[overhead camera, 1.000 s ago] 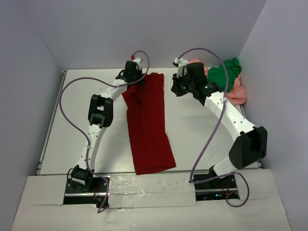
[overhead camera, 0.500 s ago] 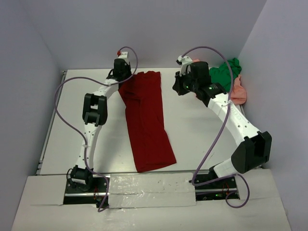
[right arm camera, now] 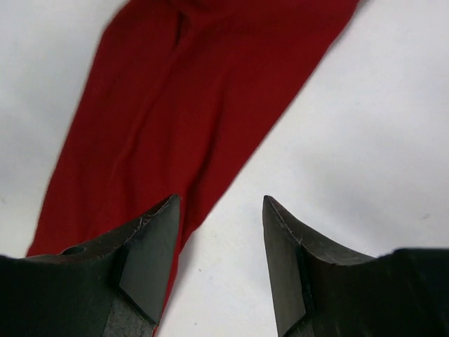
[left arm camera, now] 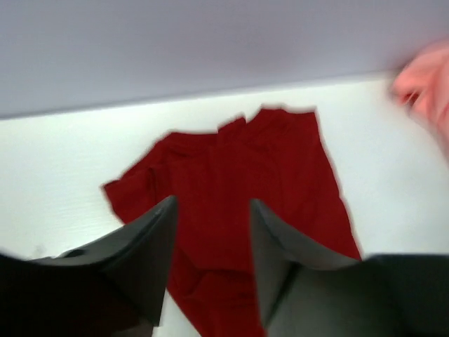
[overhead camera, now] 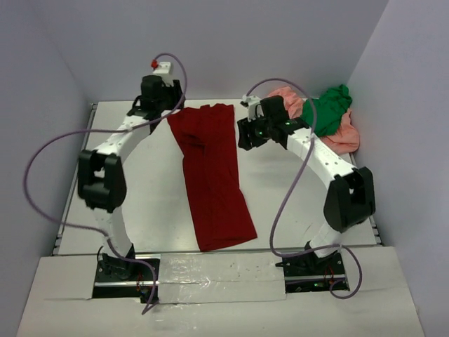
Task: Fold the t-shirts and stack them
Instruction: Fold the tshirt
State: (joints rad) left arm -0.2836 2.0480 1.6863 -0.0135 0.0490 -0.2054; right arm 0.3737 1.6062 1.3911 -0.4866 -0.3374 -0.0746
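As the left end effector (left arm camera: 210,210) and right end effector (right arm camera: 221,205) release, both empty, the large dark red cloth t-shirt (overhead camera: 214,175) lies free; crosswise fold likely next.

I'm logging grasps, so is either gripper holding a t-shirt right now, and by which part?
Nothing is held. The left gripper and the right gripper are both open and empty; the dark red t-shirt lies free on the table.

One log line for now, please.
left gripper: open, empty | right gripper: open, empty | red shirt: flat strip, centre | green shirt over pink shirt: heap, far right
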